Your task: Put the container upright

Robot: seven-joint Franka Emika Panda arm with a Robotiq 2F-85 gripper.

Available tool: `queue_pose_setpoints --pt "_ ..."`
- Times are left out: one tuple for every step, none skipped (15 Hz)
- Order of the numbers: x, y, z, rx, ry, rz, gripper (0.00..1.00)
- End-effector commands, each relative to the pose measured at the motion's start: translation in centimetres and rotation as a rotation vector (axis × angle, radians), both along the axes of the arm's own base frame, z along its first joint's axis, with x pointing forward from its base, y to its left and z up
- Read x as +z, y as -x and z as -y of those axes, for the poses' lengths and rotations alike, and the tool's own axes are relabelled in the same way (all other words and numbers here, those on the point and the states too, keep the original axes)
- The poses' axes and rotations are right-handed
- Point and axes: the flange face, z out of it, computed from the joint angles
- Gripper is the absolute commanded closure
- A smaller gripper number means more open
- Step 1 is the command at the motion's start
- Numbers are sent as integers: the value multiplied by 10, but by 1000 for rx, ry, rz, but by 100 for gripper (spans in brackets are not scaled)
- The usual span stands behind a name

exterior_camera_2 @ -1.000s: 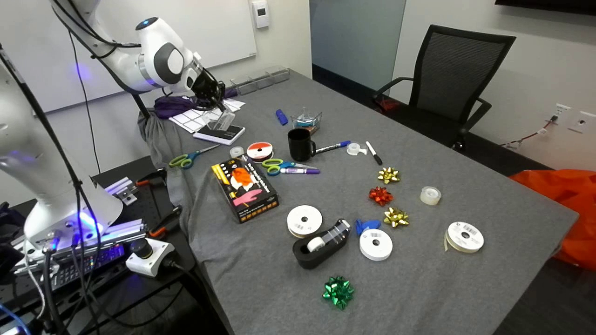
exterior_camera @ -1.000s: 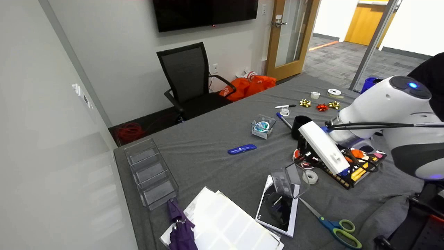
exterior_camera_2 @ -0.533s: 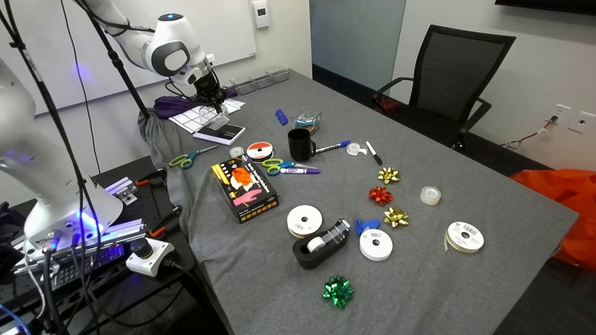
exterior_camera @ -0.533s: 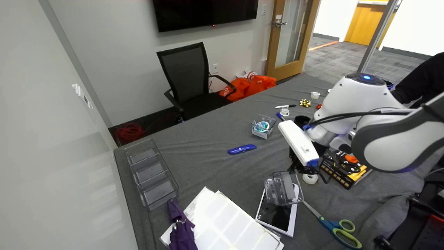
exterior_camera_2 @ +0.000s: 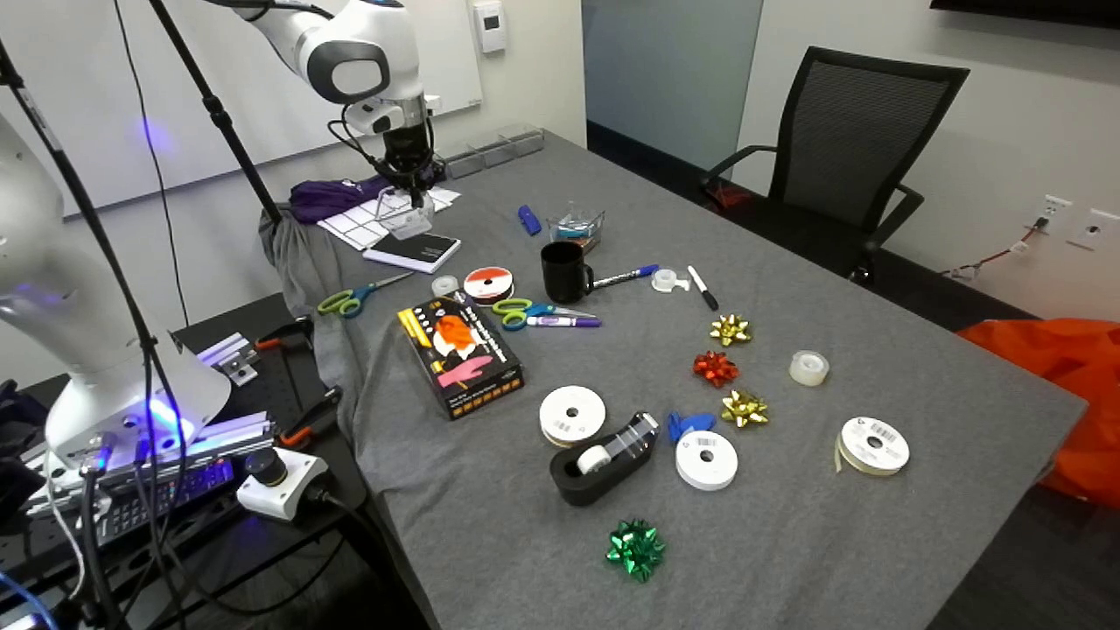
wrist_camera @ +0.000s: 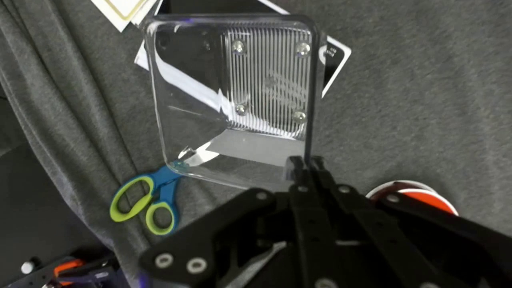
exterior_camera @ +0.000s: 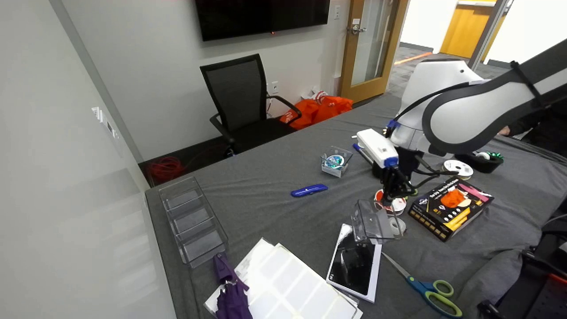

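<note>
The clear plastic container (wrist_camera: pixel 236 96) is an open, see-through box with a ribbed base. My gripper (wrist_camera: pixel 306 162) is shut on one of its walls at the rim. In the wrist view its mouth faces the camera. In both exterior views the container (exterior_camera: pixel 374 221) (exterior_camera_2: pixel 407 219) hangs from the gripper (exterior_camera: pixel 388 200) (exterior_camera_2: pixel 417 194), which points nearly straight down. The container is tilted and appears held above the black-and-white flat case (exterior_camera: pixel 354 268); the exact gap cannot be told. No small dark pot with a paler rim shows in these views.
Near the container lie green-blue scissors (exterior_camera: pixel 429 288), a red ribbon spool (exterior_camera_2: pixel 487 284) and a clear tape roll (exterior_camera_2: pixel 444 285). A black cup (exterior_camera_2: pixel 564 273) and a glove box (exterior_camera_2: pixel 459 350) stand further along. White label sheets (exterior_camera: pixel 288 288) and a purple umbrella (exterior_camera: pixel 231 294) lie beside the case.
The gripper has swung from a slanted pose to pointing nearly straight down. The held container has turned with it and sits slightly higher than half a second ago. The grip has stayed shut.
</note>
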Motion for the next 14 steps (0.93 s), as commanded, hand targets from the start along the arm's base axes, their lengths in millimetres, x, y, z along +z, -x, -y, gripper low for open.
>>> queue_pose_setpoints --pt "-5 0 9 -15 27 -58 99" --pt "-12 -5 10 -27 28 -63 99" --pt "-8 -27 22 -37 33 -73 99" --pt "-12 -37 26 -49 42 -81 99" --pt "-13 -46 31 -58 49 -86 99" --pt "-16 -61 37 -79 63 -102 99" --pt "-19 -71 42 -92 71 -115 99" --pt "-24 -84 49 -97 84 -135 99" --pt "-27 -93 53 -99 92 -149 99" --pt "-30 -102 57 -85 96 -160 99" --pt "-33 -111 60 -82 97 -170 99" --pt "-35 -118 62 -78 97 -179 99" --pt "-36 -126 63 -76 97 -183 99" --pt "-36 -136 67 -76 94 -182 99"
